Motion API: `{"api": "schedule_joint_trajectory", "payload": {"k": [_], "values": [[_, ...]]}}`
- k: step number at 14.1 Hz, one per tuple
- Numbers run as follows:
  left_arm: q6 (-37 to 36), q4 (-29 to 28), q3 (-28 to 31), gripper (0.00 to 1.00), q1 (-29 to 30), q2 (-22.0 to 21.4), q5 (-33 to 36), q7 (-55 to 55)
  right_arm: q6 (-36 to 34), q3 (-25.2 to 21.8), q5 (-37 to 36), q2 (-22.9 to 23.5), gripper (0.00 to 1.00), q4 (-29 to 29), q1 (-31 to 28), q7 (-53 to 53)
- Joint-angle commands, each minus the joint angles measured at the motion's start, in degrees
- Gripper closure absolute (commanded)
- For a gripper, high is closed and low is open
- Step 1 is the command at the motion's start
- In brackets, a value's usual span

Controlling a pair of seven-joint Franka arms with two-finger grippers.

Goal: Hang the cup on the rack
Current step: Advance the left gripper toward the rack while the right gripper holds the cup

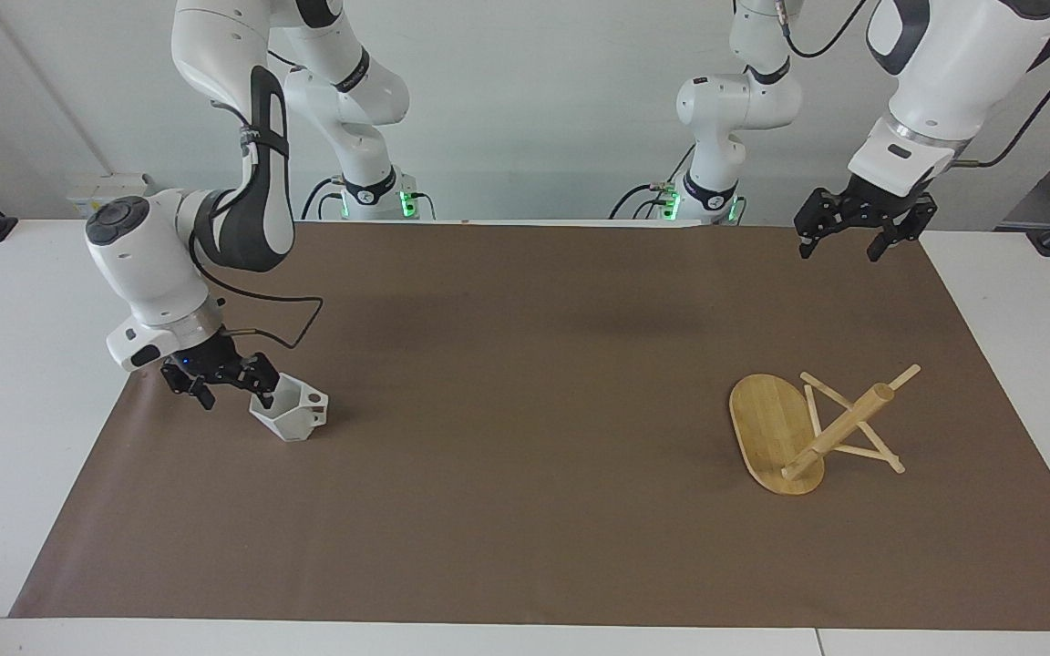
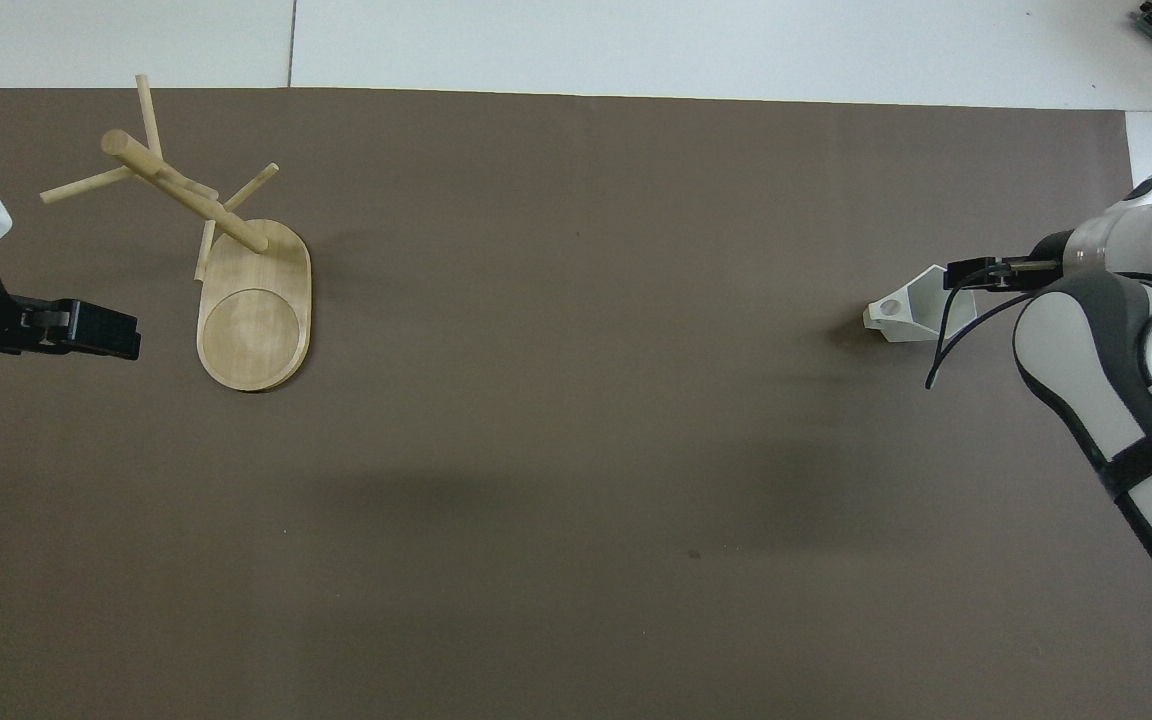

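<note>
The task is at its start: nothing hangs on the rack (image 1: pixel 803 428), which stands upright on the brown mat (image 1: pixel 525 364) toward the left arm's end of the surface, its oval base flat and its post and pegs pointing up. The cup (image 1: pixel 290 411) sits on the mat toward the right arm's end, tilted, its handle with the round hole pointing away from the right pincer (image 1: pixel 231 383). That pincer is low at the cup's rim, jaws wide, one finger seemingly at or inside the rim and the other outside; it has not closed, so I judge the cup is not yet gripped. The left pincer (image 1: pixel 839 239) hangs in the air above the mat's edge near the robots, well apart from the rack, also wide and holding nothing. Left to do, by my reading: close on the cup, lift it, and slip the handle's hole over a peg.
</note>
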Motion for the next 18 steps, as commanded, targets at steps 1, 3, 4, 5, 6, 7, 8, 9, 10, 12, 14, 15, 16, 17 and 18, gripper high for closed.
{"api": "schedule_joint_trajectory", "payload": {"k": [1, 3, 4, 5, 6, 7, 8, 9, 10, 12, 14, 15, 16, 17, 18], "values": [[3.9, -5.7, 0.3, 0.0, -0.2, -3.5, 0.1, -2.1, -0.2, 0.5, 0.7, -1.4, 0.0, -2.2, -0.5, -1.7], [5.4, -8.4, 0.3, 0.0, -0.1, -4.6, -1.7, -6.0, -0.2, 0.5, 0.6, -2.0, 0.0, -3.7, -0.5, -2.9], [5.3, -8.8, 0.3, 0.0, -0.2, -4.7, -1.9, -9.2, -0.1, 0.5, 0.6, -2.2, 0.0, -4.3, -0.5, -2.9], [5.0, -9.4, 0.3, 0.0, -0.2, -4.8, -2.1, -12.4, -0.1, 0.5, 0.6, -2.3, 0.0, -4.4, -0.5, -2.9], [5.1, -10.3, 0.3, 0.0, 0.1, -5.1, -3.6, -15.3, -0.1, 0.5, 0.7, -2.3, 0.0, -4.4, -0.5, -2.8], [5.4, -11.4, 0.4, 0.0, 0.3, -5.9, -5.6, -17.6, -0.1, 0.5, 0.7, -2.3, 0.0, -4.5, -0.5, -2.7], [5.7, -12.3, 0.4, 0.0, 0.3, -6.4, -6.1, -19.5, 0.0, 0.5, 0.7, -2.3, 0.0, -4.5, -0.5, -2.6], [6.5, -13.2, 0.4, 0.0, -0.2, -6.8, -6.1, -22.2, 0.0, 0.5, 0.7, -2.3, 0.0, -4.5, -0.5, -2.2], [8.9, -14.0, 0.4, 0.0, -0.5, -7.1, -6.0, -25.8, 0.0, 0.5, 0.7, -2.3, 0.0, -4.7, -0.5, -2.2], [11.3, -14.2, 0.3, 0.0, -0.5, -7.0, -6.2, -31.2, 0.0, 0.5, 0.7, -2.5, 0.0, -5.3, -0.5, -2.0], [11.0, -14.2, 0.3, 0.0, -0.5, -7.0, -7.8, -34.6, 0.2, 0.5, 0.7, -2.7, 0.0, -6.0, -0.5, -0.8], [11.3, -14.1, 0.3, 0.0, -0.4, -6.9, -9.2, -37.5, 0.1, 0.5, 0.7, -2.8, 0.0, -6.3, -0.5, 0.3], [11.7, -14.1, 0.4, 0.0, -0.3, -6.9, -10.5, -41.2, 0.1, 0.5, 0.7, -2.9, 0.0, -6.5, -0.5, 1.3], [12.1, -14.2, 0.3, 0.0, -0.3, -6.9, -11.3, -44.1, 0.1, 0.5, 0.7, -2.9, 0.02, -6.7, -0.5, 2.0], [12.0, -14.5, 0.3, 0.0, -0.5, -7.1, -12.7, -46.2, 0.1, 0.5, 0.7, -2.9, 0.05, -6.7, -0.5, 2.2]]}}
